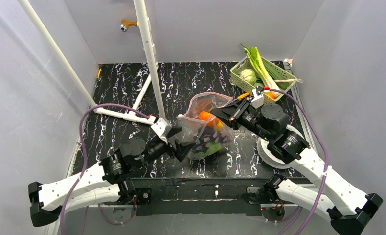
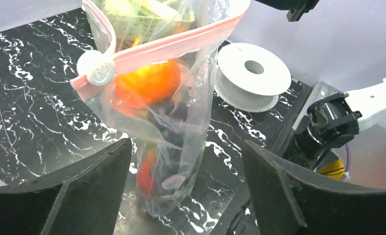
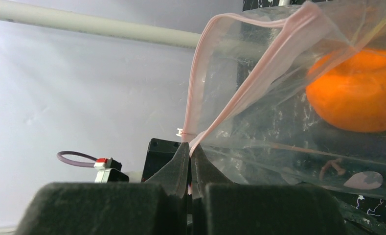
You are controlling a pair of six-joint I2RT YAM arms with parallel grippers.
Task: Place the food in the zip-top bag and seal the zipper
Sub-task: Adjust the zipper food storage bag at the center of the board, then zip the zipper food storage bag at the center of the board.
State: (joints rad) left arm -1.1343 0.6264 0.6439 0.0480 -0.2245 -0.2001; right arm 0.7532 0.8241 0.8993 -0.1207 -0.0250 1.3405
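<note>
- left gripper (image 2: 186,147): jaws spread wide, nothing between them.
- bag (image 2: 181,122): hangs upright just ahead of the left gripper, in line with the gap between its jaws. the lower end is down by the table, but contact cannot be told. clear and crinkly, with dull pink dots.
- slider (image 2: 99,71): small white round tab at the near end of the zipper. it sits above and to the left of the left gripper's centre line.
- zipper (image 2: 181,41): pink strip whose long axis runs from the slider up and away toward the right gripper. its two lips part behind the slider, so the mouth is open.
- food: the orange (image 2: 149,88) rides high, just under the zipper. the darker pieces (image 2: 169,161) and some red and green are bunched lower down. all of it is inside the bag.
- right gripper (image 3: 191,147): fingers pressed together, pinching the far end of the zipper and holding the bag up.
- judgement: the left arm is nearer the slider. sealing likely calls for it to rise, close on the tab and draw it along the strip toward the right gripper.
- basket (image 1: 239,78): far right, well apart.
</note>
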